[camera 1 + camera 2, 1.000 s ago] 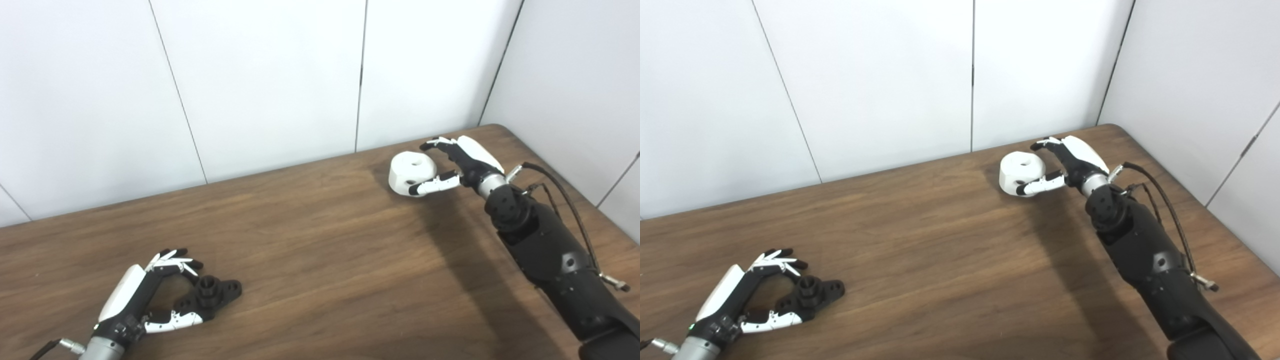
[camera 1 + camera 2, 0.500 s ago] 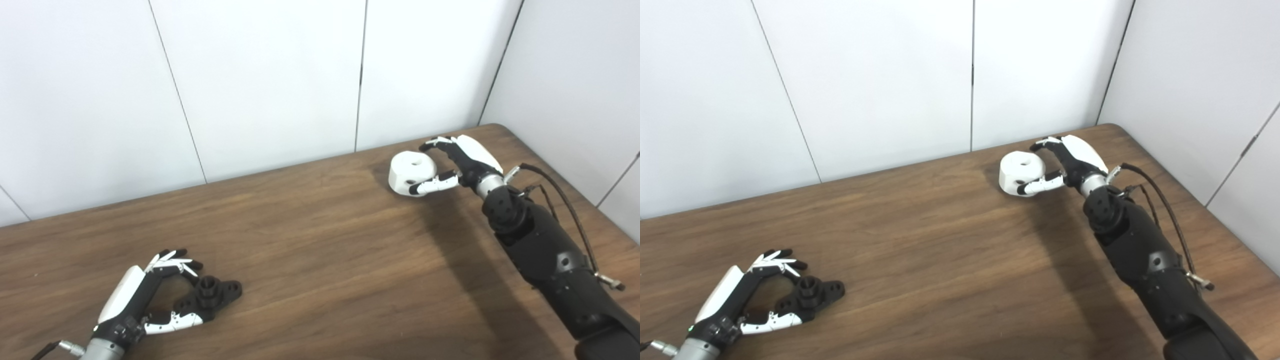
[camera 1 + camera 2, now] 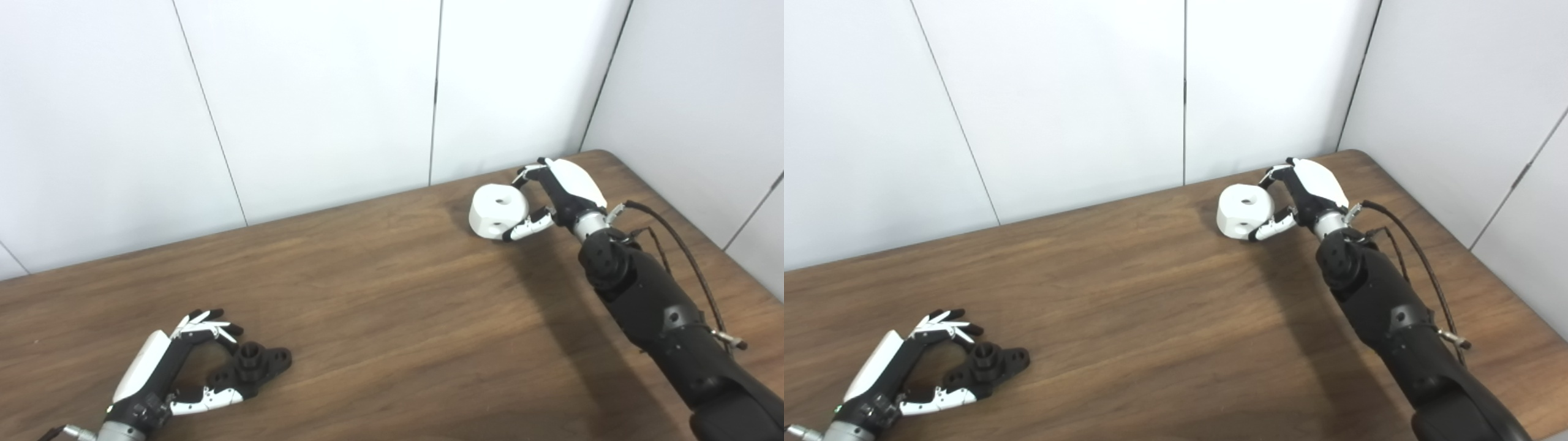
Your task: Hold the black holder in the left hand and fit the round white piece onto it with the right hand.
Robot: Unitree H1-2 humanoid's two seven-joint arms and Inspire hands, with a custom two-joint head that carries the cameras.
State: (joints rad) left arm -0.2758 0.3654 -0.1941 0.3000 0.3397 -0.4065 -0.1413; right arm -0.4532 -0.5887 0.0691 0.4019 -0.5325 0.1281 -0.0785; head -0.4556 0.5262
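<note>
The black holder (image 3: 256,364) lies on the wooden table (image 3: 380,318) at the near left. My left hand (image 3: 174,367) is open around its left end, fingers curved above it and thumb along its near side, not clamped. The round white piece (image 3: 497,210), with a hole in its top, rests on the table at the far right. My right hand (image 3: 554,196) is closed on it from the right, fingers on its far upper edge and thumb against its near side. Both also show in the right eye view: the holder (image 3: 989,365) and the white piece (image 3: 1243,210).
White wall panels (image 3: 318,98) stand right behind the table's far edge and along its right side. The table's right corner (image 3: 603,156) is just behind my right hand. A black cable (image 3: 680,245) loops off my right forearm.
The camera has shifted a little, moving the whole picture. My right hand's fingers and thumb have drawn in tighter on the white piece. My left hand and the holder have kept their pose.
</note>
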